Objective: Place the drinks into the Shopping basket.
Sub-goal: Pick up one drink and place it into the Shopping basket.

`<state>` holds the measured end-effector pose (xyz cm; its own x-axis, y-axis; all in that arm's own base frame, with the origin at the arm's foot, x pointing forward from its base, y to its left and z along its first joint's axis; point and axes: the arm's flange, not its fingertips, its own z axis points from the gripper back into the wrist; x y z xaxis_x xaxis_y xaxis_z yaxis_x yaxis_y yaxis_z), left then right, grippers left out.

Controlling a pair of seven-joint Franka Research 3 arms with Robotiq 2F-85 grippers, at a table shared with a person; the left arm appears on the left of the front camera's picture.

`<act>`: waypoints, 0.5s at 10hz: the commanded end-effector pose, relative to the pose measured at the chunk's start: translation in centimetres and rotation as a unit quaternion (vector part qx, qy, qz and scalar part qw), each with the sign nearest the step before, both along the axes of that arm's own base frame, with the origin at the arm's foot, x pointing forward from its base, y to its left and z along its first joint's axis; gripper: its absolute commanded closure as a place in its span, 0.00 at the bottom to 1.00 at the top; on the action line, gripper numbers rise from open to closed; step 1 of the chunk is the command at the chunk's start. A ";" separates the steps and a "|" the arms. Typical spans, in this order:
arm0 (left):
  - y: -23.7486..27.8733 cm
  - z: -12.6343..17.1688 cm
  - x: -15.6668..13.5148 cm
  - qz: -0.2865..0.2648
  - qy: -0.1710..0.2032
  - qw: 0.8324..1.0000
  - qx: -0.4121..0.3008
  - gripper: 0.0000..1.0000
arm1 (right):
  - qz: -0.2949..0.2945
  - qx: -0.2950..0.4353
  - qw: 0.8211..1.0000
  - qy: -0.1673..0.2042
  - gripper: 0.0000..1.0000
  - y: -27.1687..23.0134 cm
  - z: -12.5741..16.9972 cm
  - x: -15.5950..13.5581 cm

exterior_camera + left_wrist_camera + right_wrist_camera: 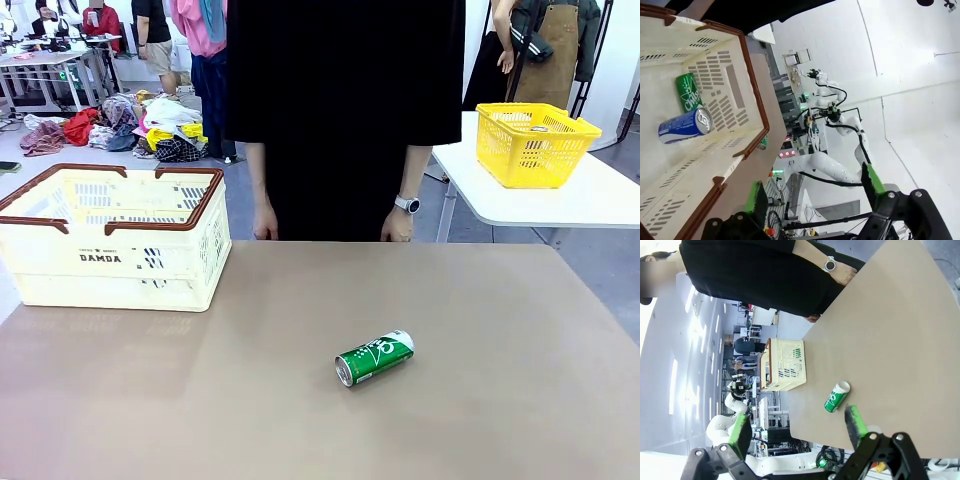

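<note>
The left gripper is black, with jointed link fingers built from flat bars. Round silver pivot pins sit at the knuckles. Each finger ends in a slim bright green pad, long and narrow with a bevelled tip. The right gripper is of the same make, with black linked bars, small round pins at the joints and green pads on the inner faces.

The person at the far side of the bench wears a loose black garment whose wide sleeves end near the elbow. On one wrist is a wristwatch with a round pale face.
</note>
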<state>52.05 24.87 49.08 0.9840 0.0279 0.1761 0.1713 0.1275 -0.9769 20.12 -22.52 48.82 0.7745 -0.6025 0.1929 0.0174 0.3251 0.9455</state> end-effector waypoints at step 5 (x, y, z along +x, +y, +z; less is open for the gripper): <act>0.1 0.1 -1.1 0.005 0.005 1.000 0.002 0.00 | 0.001 0.003 1.000 -0.020 0.00 -0.1 0.2 0.3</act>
<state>51.78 25.41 49.08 0.9838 0.0377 0.1754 0.1691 0.1304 -0.9769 20.12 -22.52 48.82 0.7745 -0.6025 0.1929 0.0174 0.3251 0.9455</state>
